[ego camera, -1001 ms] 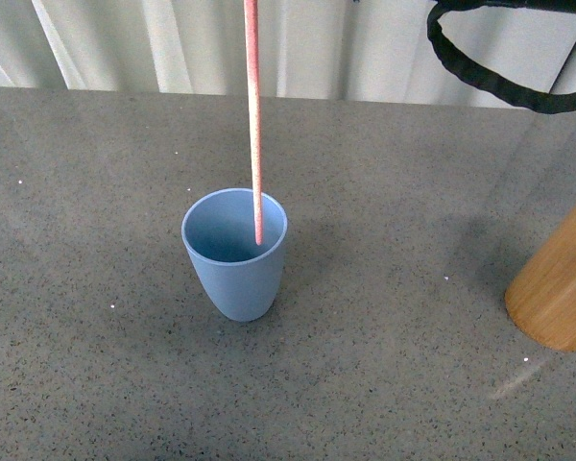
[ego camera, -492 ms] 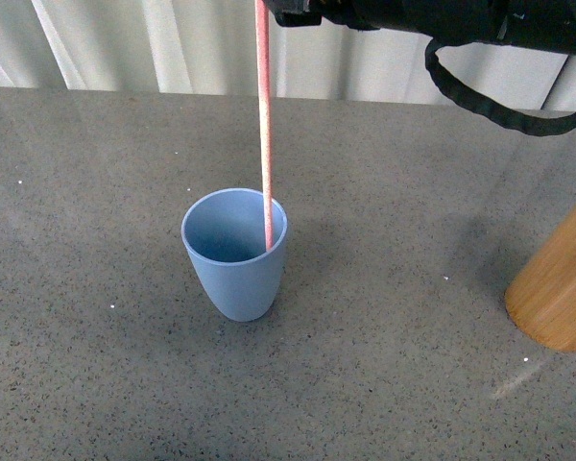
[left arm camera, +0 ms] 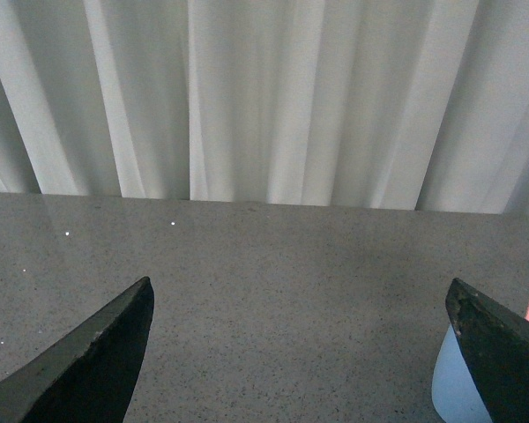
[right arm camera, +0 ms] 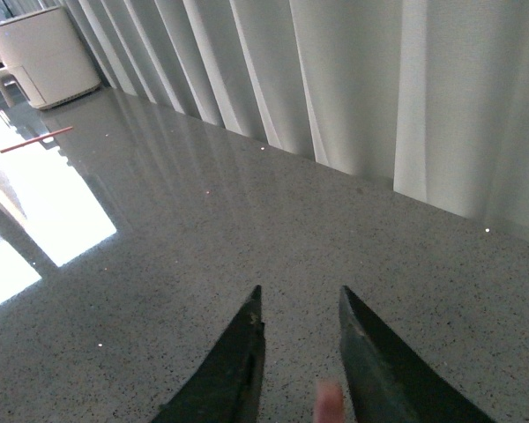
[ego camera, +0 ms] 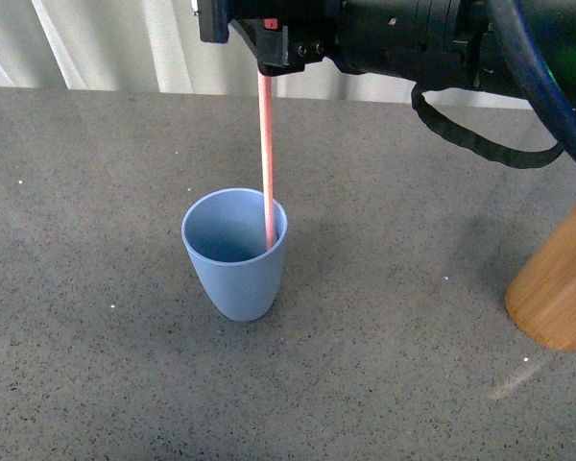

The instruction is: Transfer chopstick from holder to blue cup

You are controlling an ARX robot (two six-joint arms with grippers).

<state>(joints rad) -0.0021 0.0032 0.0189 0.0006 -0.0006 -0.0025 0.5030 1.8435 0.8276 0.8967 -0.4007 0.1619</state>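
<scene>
The light blue cup (ego camera: 234, 252) stands upright on the grey table. A pale pink chopstick (ego camera: 266, 163) stands in it, its lower end inside and its shaft against the right inner rim. My right gripper (ego camera: 267, 56) hangs over the cup at the chopstick's top. It is open: in the right wrist view the blurred pink tip (right arm camera: 329, 401) sits loose between the parted fingers of the right gripper (right arm camera: 300, 295). The tan holder (ego camera: 560, 283) is cut off by the right edge. My left gripper (left arm camera: 300, 291) is wide open over bare table, with the cup (left arm camera: 450, 388) beside one finger.
A white curtain (ego camera: 106, 43) hangs behind the table's far edge. A black cable loop (ego camera: 470, 134) droops from the right arm. In the right wrist view a thin red stick (right arm camera: 35, 139) lies far off near a white appliance (right arm camera: 40, 53).
The right arm came down into view from above, and the chopstick sank deeper into the cup. It now rests against the right inner rim.
</scene>
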